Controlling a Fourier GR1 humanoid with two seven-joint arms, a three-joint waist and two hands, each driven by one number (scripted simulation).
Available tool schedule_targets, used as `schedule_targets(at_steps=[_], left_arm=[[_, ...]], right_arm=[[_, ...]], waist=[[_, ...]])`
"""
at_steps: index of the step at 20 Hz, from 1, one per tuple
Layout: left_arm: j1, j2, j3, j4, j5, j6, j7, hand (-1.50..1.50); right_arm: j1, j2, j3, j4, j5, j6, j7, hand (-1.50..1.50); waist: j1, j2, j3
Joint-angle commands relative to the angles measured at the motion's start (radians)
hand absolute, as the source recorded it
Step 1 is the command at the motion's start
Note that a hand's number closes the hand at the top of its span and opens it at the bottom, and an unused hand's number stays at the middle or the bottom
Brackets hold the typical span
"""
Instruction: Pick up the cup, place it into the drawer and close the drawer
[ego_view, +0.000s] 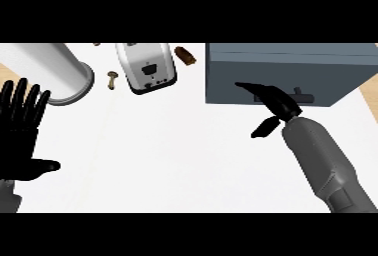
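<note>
no readable text, labels, brands or numbers anywhere; toaster (148, 67) face shows only small dark control marks, not legible; grey drawer unit (288, 70) front is plain, nothing written on it

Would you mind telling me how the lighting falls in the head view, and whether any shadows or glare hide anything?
In the head view the white counter is evenly lit and nearly shadowless; the black right robot hand reads as a silhouette against the grey-blue drawer box, its surface detail lost; the black left robot hand is likewise featureless; the white cylinder shows soft shading, no harsh glare.
</note>
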Motion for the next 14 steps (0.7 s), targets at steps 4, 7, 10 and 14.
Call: schedule_targets(at_steps=[4, 7, 10, 14], left_arm=[[-0.023, -0.018, 0.003, 0.016, -0.007, -0.005, 0.03, -1.5], [-0.034, -0.032, -0.004, 0.002, -0.011, -0.018, 0.02, -1.5], [-0.048, -0.019, -0.001, 0.013, -0.024, -0.012, 0.033, -1.5], [-0.044, -0.038, -0.013, 0.062, -0.049, -0.057, -0.015, -1.5]], right_arm=[[-0.178, -0.064, -0.067, 0.258, 0.001, 0.024, -0.041, -1.5], [-0.226, -0.1, -0.082, 0.298, 0.001, 0.034, -0.056, -1.5], [-0.23, -0.114, -0.089, 0.33, 0.003, 0.022, -0.071, -1.5], [-0.277, -0.129, -0.102, 0.352, -0.007, 0.049, -0.057, -1.5]], waist=[[0.028, 0.024, 0.007], [0.039, 0.029, 0.007], [0.051, 0.035, 0.008], [0.062, 0.043, 0.007]])
